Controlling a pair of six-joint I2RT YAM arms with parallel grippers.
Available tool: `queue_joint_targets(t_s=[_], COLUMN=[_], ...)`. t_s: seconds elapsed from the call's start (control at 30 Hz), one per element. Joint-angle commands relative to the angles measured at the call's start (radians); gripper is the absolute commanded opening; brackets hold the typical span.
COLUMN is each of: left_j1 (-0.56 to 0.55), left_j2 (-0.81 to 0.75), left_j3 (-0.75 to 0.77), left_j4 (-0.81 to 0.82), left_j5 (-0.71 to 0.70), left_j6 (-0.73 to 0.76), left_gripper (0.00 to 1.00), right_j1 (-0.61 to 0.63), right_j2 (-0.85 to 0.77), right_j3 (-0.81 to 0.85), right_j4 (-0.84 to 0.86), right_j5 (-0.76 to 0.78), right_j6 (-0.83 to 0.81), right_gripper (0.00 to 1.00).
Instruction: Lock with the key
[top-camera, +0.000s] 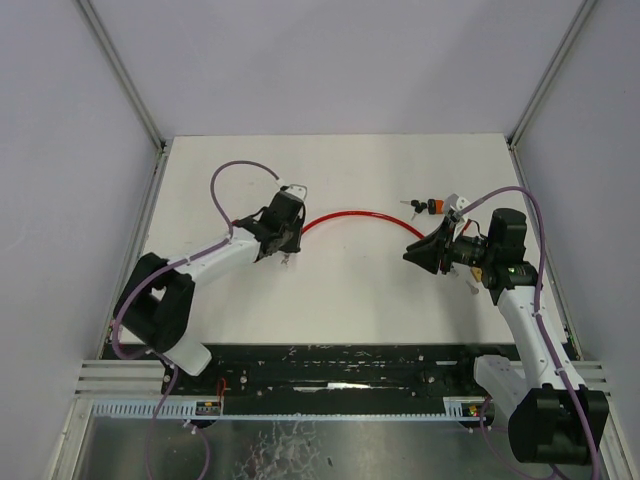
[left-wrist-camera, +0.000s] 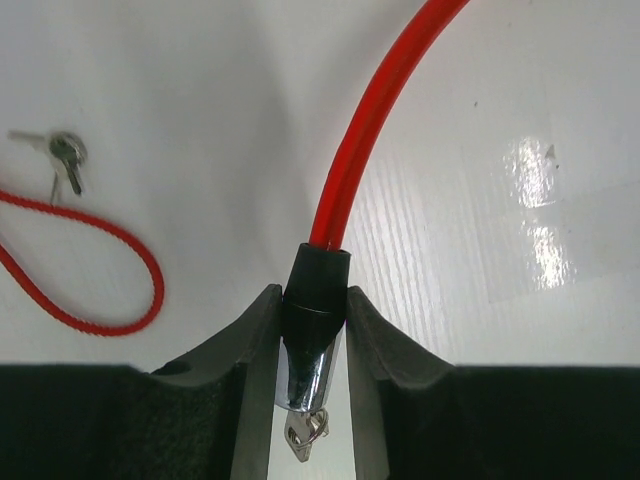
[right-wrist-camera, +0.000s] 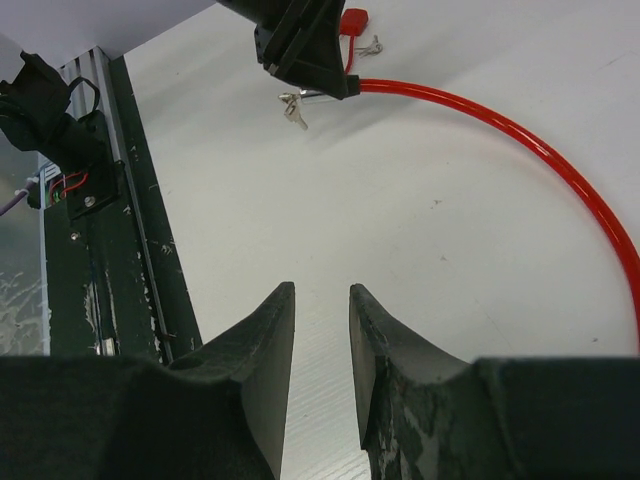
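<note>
Two grippers: the left gripper (left-wrist-camera: 312, 305) is clamping the lock head; the right gripper (right-wrist-camera: 320, 300) is showing slightly parted fingers with nothing between them.
Lock head (left-wrist-camera: 317, 285): its black collar is sitting at the left fingertips, and its chrome barrel (left-wrist-camera: 303, 375) is running back toward the palm.
Key (left-wrist-camera: 305, 437): it is hanging at the barrel's end, deep between the left fingers. Whether it is seated in the keyhole cannot be told.
Red cable (left-wrist-camera: 360, 130): it is leaving the collar straight ahead of the left fingertips and arcing toward the right gripper.
Handling, judged: the head is looking light and rigid, with slippery chrome, so the collar is the better hold. The springy cable is likely tugging on it. The key is asking for a pinch across its flat bow.
Spare keys (left-wrist-camera: 66, 152): these are lying well apart, left of the left fingers, by a red cord (left-wrist-camera: 158, 285).
</note>
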Motion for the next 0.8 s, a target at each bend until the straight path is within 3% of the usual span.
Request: queue_joint_targets(t_s=[0.0,0.3,0.63,0.77], left_j1=[-0.022,-0.055,-0.127,-0.135], left_j2=[-0.097,-0.174,-0.135,-0.127], left_j3=[-0.105,-0.306,-0.381,-0.388], left_j4=[0.170,0.303,0.327,0.331], left_j5=[-0.004,0.034,-0.093,-0.090], left_j6=[-0.115,-0.253,-0.308,-0.295], left_gripper=[0.00,0.00,0.02,0.25], right_j1=[-0.006,-0.006,-0.006,-0.006], right_j2=[0.004,0.010,0.018,0.018], right_j3=[0.022,0.012,0.009,0.010], right_j4=[0.024,0.028,0.031,0.026], right_j5=[-0.057,-0.062,-0.065,-0.064], right_j6=[-0.010,-0.021,-0.022,-0.026], right_gripper=[0.35,0.35,0.35,0.35])
